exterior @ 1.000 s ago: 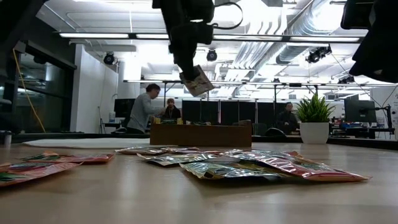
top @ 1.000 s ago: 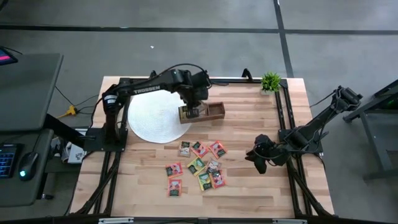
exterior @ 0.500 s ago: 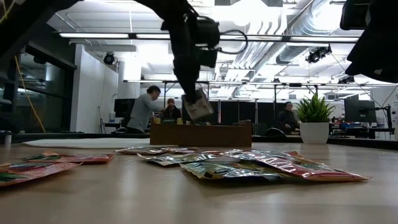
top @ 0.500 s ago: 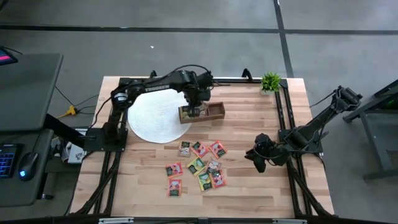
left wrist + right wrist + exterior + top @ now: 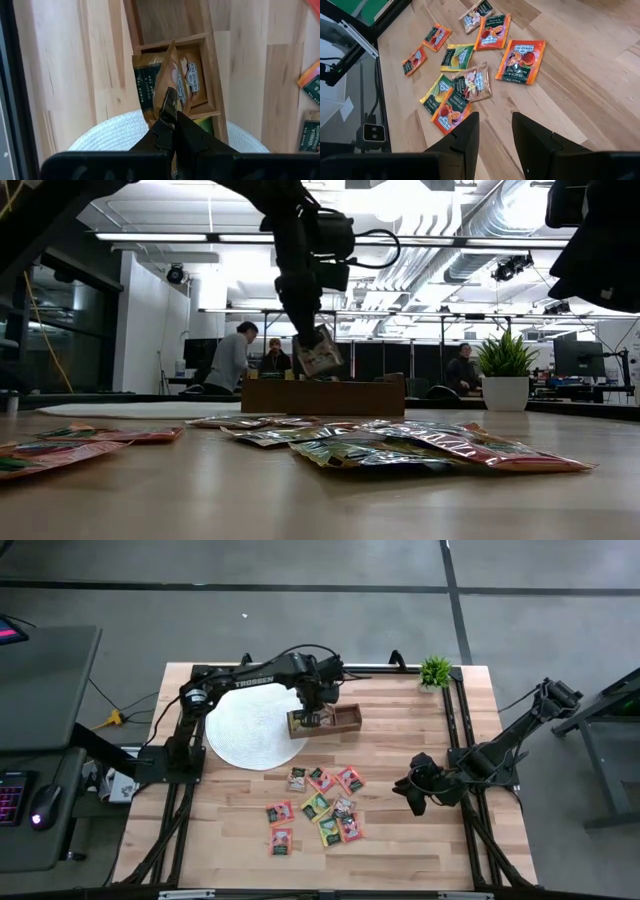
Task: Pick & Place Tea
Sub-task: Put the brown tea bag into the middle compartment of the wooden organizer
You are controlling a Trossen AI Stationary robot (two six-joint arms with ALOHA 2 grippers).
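Hanging from the left gripper, one tan tea packet is pinched by its edge between the closed fingers and sits tilted just above the wooden tray. The left wrist view shows this packet over the tray's middle compartment, where another packet already lies; a dark-green packet is beside it. The remaining tea packets lie scattered flat on the table, well apart from the tray. The tray rests partly on a white round mat. The right gripper hovers beside the scattered packets, fingers parted and holding nothing. A small potted plant stands at the table's far corner.
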